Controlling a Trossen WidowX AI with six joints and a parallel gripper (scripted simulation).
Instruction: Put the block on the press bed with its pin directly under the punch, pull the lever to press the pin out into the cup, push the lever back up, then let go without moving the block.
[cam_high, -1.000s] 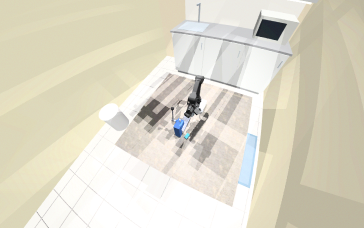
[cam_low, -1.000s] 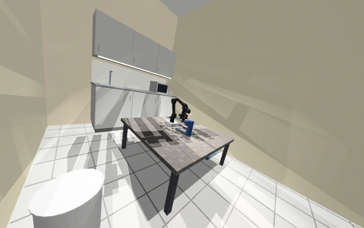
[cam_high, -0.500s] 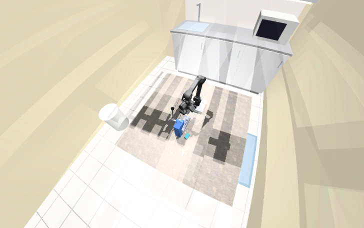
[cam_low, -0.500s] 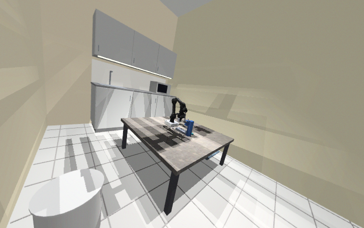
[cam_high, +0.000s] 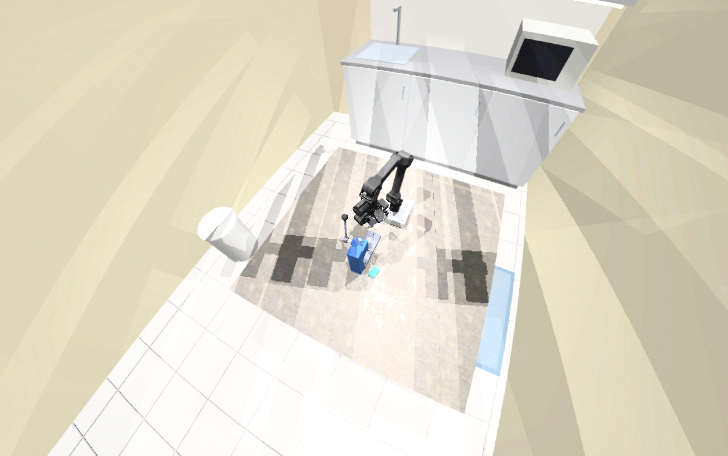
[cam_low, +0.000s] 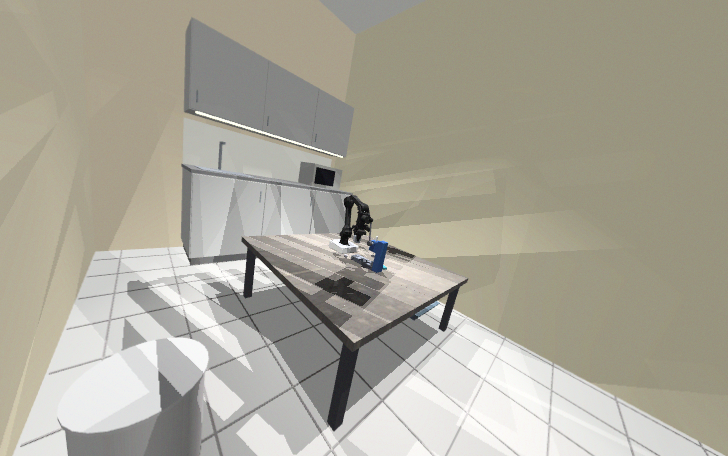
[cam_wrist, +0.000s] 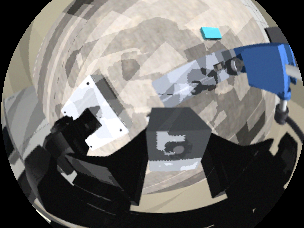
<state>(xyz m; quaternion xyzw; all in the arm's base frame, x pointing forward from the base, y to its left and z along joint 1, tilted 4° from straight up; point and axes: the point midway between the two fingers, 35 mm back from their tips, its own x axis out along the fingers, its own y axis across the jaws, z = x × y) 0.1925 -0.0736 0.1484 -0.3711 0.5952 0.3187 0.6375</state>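
The tool (cam_high: 379, 217) (cam_wrist: 171, 129) grips the gray block (cam_wrist: 178, 135) — clear of the blue press (cam_high: 357, 256) (cam_low: 379, 255) (cam_wrist: 262, 67).

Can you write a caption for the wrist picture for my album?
The gripper grips a gray block near the blue press.

Kitchen | sink basin (cam_high: 387, 52) with tap (cam_high: 398, 26) (cam_low: 220, 156) | microwave (cam_high: 549, 55) (cam_low: 320, 175) on counter (cam_high: 456, 76) (cam_low: 284, 184) | wall cupboards (cam_low: 231, 75)
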